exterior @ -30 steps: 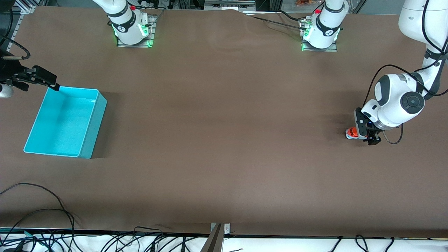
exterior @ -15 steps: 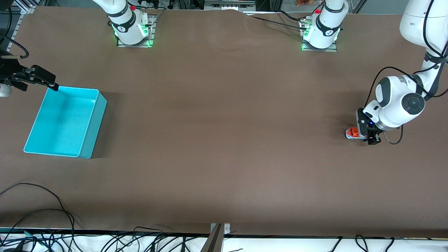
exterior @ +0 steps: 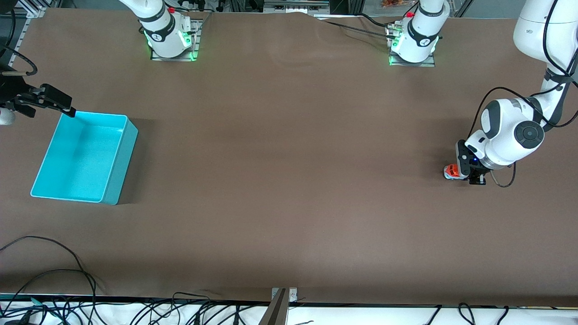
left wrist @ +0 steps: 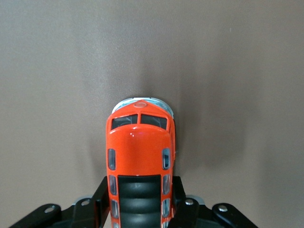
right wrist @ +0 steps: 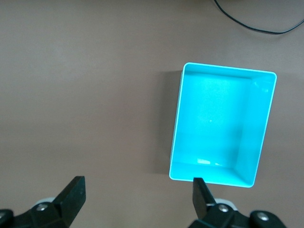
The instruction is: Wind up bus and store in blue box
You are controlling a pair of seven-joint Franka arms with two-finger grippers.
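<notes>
Front view: left gripper (exterior: 469, 174) clamps the bus (exterior: 451, 171) near the table's end; right gripper (exterior: 47, 100), wide open, above the blue box (exterior: 115, 155) rim.

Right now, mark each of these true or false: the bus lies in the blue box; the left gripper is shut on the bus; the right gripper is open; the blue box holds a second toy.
1. The bus lies in the blue box. False: it is on the table at the left arm's end.
2. The left gripper is shut on the bus. True.
3. The right gripper is open. True; it waits by the box.
4. The blue box holds a second toy. False: it is empty.
</notes>
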